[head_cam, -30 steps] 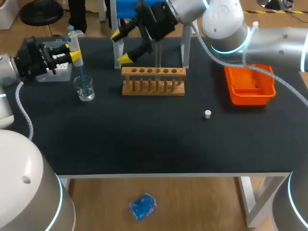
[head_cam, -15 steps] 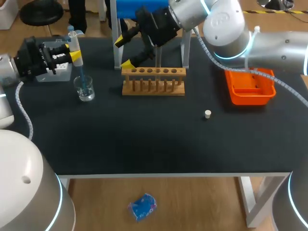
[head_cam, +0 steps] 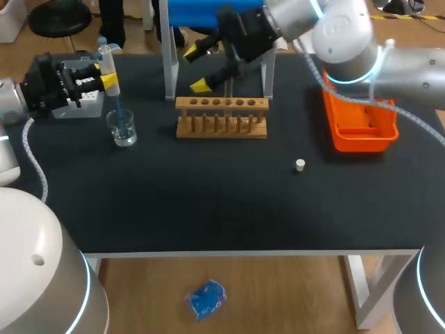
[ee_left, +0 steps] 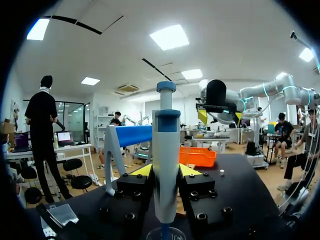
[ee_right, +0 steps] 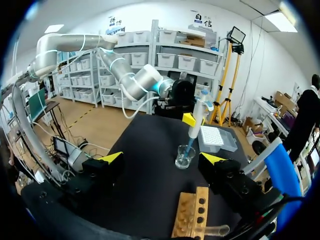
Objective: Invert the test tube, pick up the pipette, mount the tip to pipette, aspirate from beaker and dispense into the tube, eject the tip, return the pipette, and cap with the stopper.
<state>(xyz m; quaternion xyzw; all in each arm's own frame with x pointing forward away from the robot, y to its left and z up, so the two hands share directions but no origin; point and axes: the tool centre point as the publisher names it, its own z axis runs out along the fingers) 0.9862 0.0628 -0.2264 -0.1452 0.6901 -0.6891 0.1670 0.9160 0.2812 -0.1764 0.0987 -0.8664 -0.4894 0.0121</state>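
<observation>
White pipette (head_cam: 106,61) stands upright, tip down in beaker (head_cam: 124,130), clamped by left tool (head_cam: 108,81); right tool (head_cam: 196,69) apart.

1. The pipette (head_cam: 108,62): white and blue, upright, tip (head_cam: 118,111) in the clear beaker (head_cam: 123,131).
2. The test tube (head_cam: 228,94): upright in the rack (head_cam: 221,118).
3. The stopper (head_cam: 300,165): small, white, right of the rack.

Left pincer (head_cam: 110,78) clasps the pipette (ee_left: 166,150); right pincer (head_cam: 196,69) gapes.
</observation>
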